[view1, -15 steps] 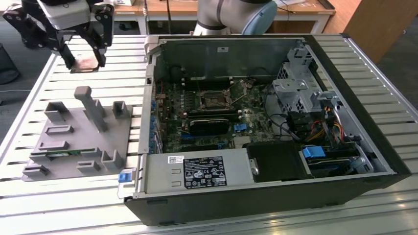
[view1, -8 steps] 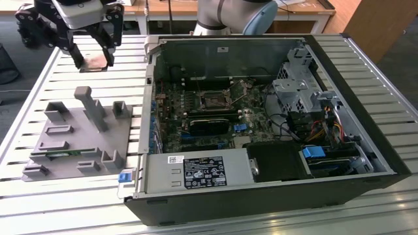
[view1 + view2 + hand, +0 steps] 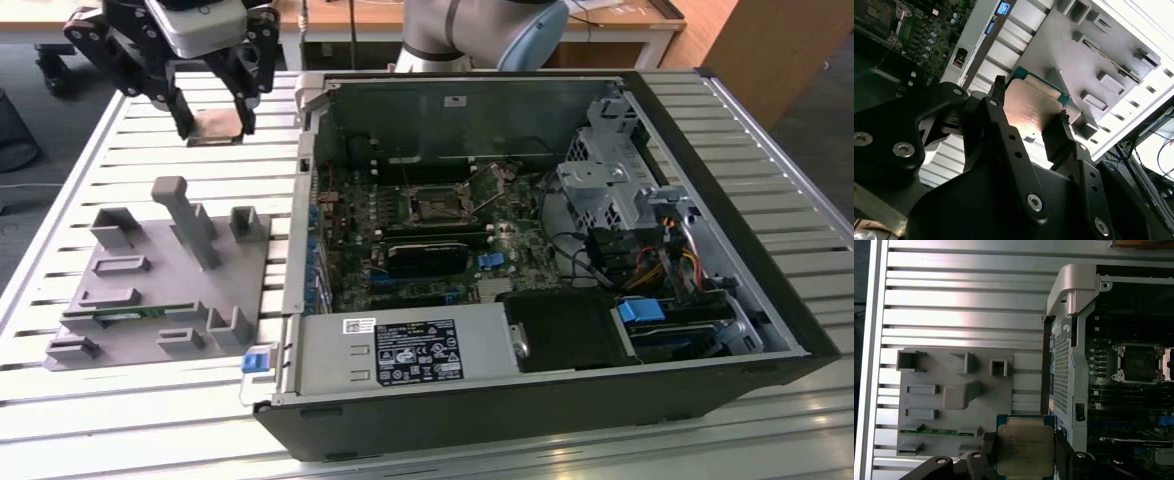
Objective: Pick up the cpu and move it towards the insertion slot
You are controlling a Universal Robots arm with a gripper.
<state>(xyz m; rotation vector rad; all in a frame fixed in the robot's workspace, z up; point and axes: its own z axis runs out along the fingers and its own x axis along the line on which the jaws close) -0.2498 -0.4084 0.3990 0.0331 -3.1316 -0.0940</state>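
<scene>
The slatted metal surface [image 3: 747, 130] carries an open computer case [image 3: 534, 400] lying on its side, with the motherboard [image 3: 400, 215] exposed inside. On the exterior view's left of the case, a grey holder block [image 3: 160, 290] with raised posts and pockets rests on the surface; a thin green memory stick [image 3: 939, 431] sits in one of its slots, as seen in the first wrist view. A grey power supply [image 3: 400, 352] with a label occupies the near edge of the case, and a drive cage [image 3: 607, 190] with cables stands on the exterior view's right side of the interior. The insertion slot [image 3: 438, 203], a square socket with a metal frame around a dark centre, is located on the motherboard near the middle of the case; the first wrist view shows it as well [image 3: 1140, 362]. The hand [image 3: 214, 125] is suspended above the surface at the exterior view's upper left, outside the case and well apart from the insertion slot. The hand is clamped on the cpu [image 3: 1025, 450], with one finger on each of two opposite edges. The cpu is clear of the holder block, held in the air with its metal top visible in both wrist views [image 3: 1029, 112].
</scene>
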